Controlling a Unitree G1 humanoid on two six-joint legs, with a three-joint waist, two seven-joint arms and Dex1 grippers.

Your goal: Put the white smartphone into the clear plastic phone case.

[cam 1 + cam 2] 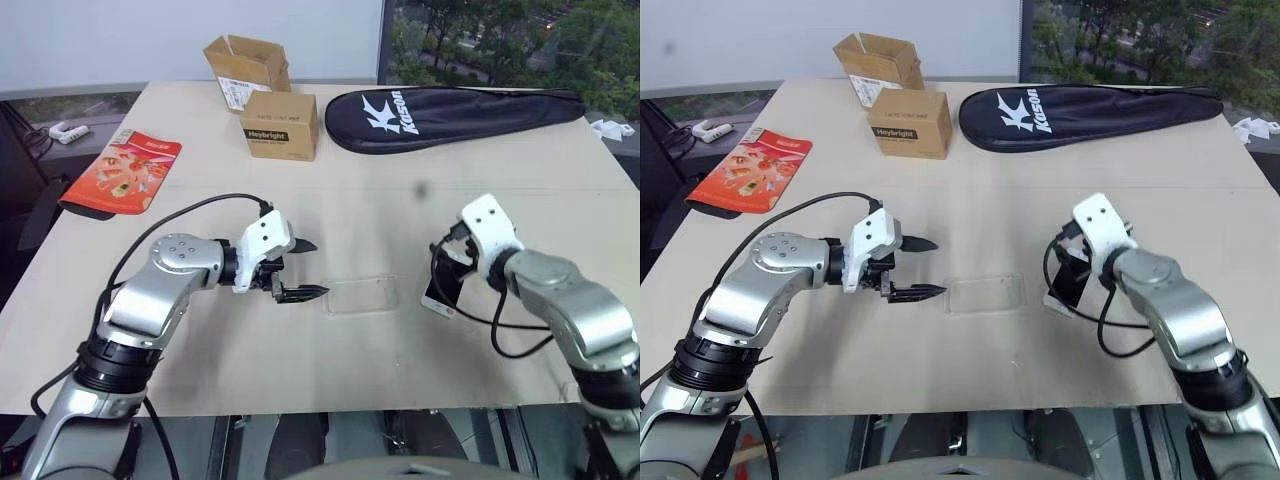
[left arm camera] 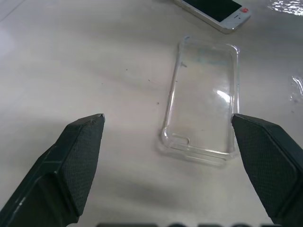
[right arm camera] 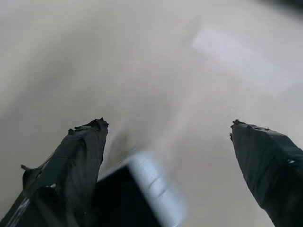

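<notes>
While the clear plastic phone case (image 1: pixel 361 296) lies flat and empty near the front middle of the table (image 1: pixel 400 190), we see the white smartphone (image 1: pixel 441 290) just to its right, apart from it, partly hidden under the right gripper (image 3: pixel 168 125). That gripper hangs over the phone with its fingers spread wide — nothing between them, the phone's end showing beside one finger in the right wrist view. The left gripper (image 1: pixel 308 268) sits just left of the case, its fingers also wide apart and empty. Farther back we find two cardboard boxes (image 1: pixel 279 123), a black racket bag (image 1: pixel 450 112) and — toward the left edge — a red packet (image 1: pixel 125 172).
</notes>
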